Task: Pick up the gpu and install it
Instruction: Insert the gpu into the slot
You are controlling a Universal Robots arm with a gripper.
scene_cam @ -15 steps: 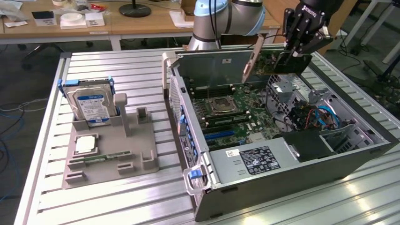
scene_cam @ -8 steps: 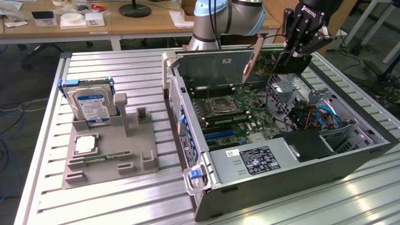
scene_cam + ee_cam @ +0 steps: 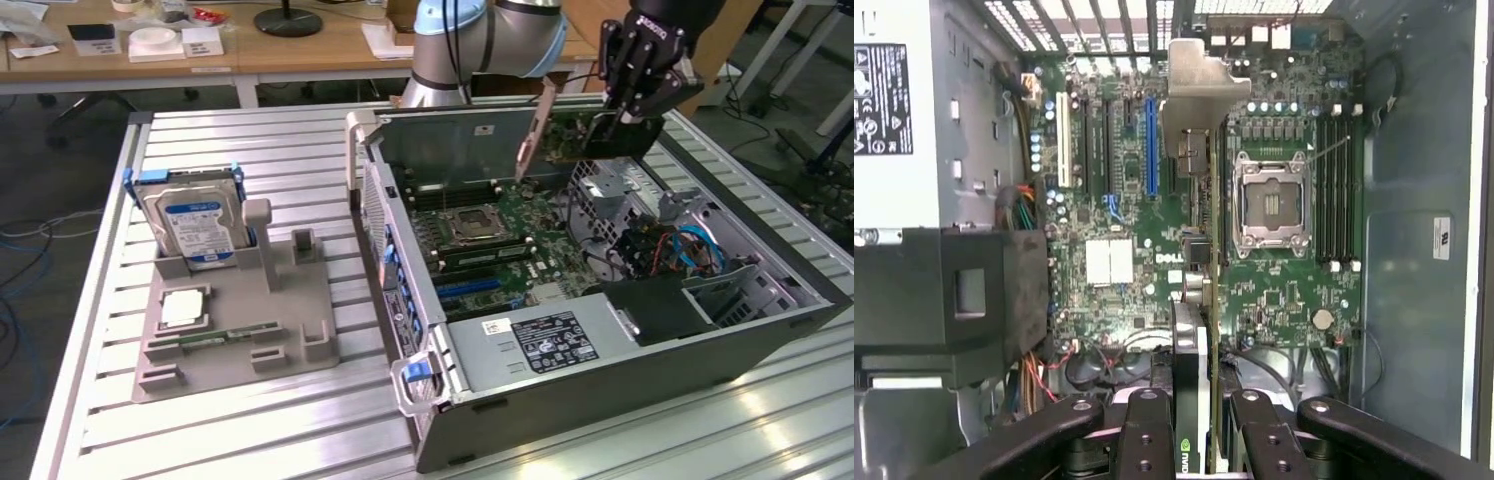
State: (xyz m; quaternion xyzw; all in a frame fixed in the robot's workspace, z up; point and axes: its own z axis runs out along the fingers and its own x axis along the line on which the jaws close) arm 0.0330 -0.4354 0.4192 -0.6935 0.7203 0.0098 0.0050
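Observation:
My gripper hangs over the far side of the open computer case, shut on the gpu. The dark card hangs edge-down above the motherboard, with its pale metal bracket towards the exterior view's left. In the wrist view the gpu is seen edge-on between my fingers. Its bracket is at the far end, over the board. The gripper holds it clear of the board, beside the blue slot and the cpu socket.
A power supply and a black drive bay fill the near end of the case. On the exterior view's left, a grey fixture holds a blue-labelled hard drive, a processor and a memory stick.

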